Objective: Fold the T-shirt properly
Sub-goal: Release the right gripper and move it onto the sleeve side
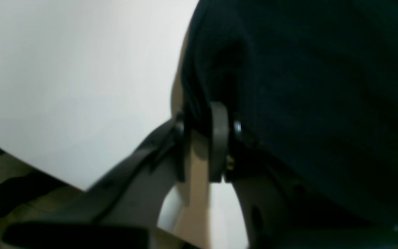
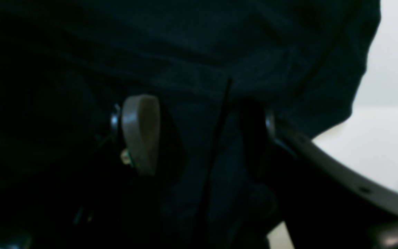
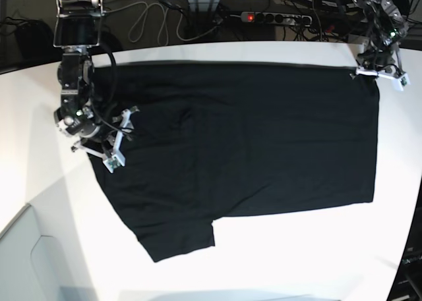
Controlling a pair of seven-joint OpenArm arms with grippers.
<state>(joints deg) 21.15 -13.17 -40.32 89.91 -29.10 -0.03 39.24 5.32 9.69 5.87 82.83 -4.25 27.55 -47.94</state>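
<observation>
T-shirt (image 3: pixel 264 136): matt black cloth. Table (image 3: pixel 297 255): smooth white, slight sheen.

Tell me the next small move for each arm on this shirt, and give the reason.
Probably let the left gripper keep hold of the T-shirt corner, since that corner is already pinched between its fingers near the table edge. The right gripper stands wide with black cloth between its fingers, so it could close next.

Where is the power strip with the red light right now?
In the base view the power strip lies at the top, just right of centre, among cables behind the far edge of the white table, beyond the spread black T-shirt.
</observation>
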